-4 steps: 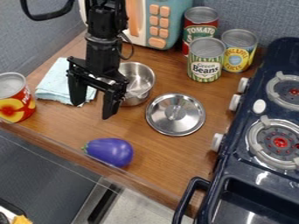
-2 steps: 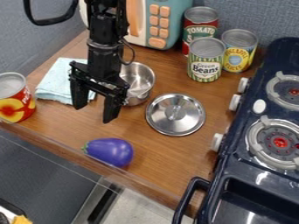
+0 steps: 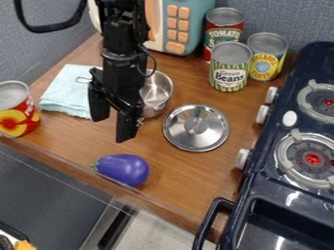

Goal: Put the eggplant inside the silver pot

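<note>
At the bottom of the frame, right of center, a dark blue toy stove (image 3: pixel 258 200) shows its black curved handle (image 3: pixel 207 224), with a recessed tray (image 3: pixel 277 219) beside it in the lower right corner. The purple eggplant (image 3: pixel 124 169) lies on its side on the wooden table (image 3: pixel 196 183), below and left of center, near the front edge, its green stem end pointing left.

Farther back, on the right, is the stove's nearer burner (image 3: pixel 313 158). The round silver lid (image 3: pixel 196 128) lies flat near the middle, handle up. Left of it, the black gripper (image 3: pixel 112 128) hangs down above the table, released, its two fingers spread apart. At the left edge stands a red and yellow can (image 3: pixel 18 117), upright. Another burner (image 3: pixel 326 101) sits farther back along the right edge.

Behind the gripper, and partly hidden by it, the silver pot (image 3: pixel 157 90) stands upright, near the lid. A folded pale blue cloth (image 3: pixel 68 93) lies left of the pot.

Toward the upper right, a green-and-white striped can (image 3: pixel 220 63) stands in front of a yellow and blue can (image 3: pixel 266 58) and a red can (image 3: pixel 225 35). A teal toy microwave (image 3: pixel 198 22) with orange buttons stands at the top.
</note>
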Motion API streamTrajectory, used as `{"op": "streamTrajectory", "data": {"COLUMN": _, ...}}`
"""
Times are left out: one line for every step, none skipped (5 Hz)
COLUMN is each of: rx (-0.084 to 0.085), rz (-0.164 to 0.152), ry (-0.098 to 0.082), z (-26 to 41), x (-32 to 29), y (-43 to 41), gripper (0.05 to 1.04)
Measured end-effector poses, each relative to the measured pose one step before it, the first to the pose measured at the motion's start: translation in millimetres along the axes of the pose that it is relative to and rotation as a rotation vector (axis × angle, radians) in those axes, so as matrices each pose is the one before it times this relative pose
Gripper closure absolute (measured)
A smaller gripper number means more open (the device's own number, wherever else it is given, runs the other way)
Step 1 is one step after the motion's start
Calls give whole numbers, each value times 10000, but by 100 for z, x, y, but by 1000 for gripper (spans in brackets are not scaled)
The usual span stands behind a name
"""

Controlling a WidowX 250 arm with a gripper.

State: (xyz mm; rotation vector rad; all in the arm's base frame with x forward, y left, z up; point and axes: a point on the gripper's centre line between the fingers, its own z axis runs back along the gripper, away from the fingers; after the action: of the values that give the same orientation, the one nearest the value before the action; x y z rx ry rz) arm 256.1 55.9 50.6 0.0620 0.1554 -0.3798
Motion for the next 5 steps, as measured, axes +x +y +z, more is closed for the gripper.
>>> {"op": "streamTrajectory", "data": {"rx": -319, "rz": -2343, "ry": -956, "z": 2509, "x": -241, "y": -2225, "gripper": 84}}
{"op": "streamTrajectory", "data": {"rx": -803, "rz": -1461, "ry": -752, "z": 2106, "x": -1207, "y": -1149, "gripper": 84}}
{"op": "streamTrajectory", "data": {"rx": -517, "rz": -29, "ry": -307, "z": 144, "x": -740, "y": 12, "gripper": 84}}
{"op": "streamTrajectory", "data": {"rx": 165, "rz": -14, "ry": 654, "z": -1317, "x": 357, "y": 287, "gripper": 84}}
{"op": "streamTrajectory", "data": {"rx": -43, "rz": 2, "ry": 796, "z": -1774, "x": 237, "y": 114, "gripper": 84}}
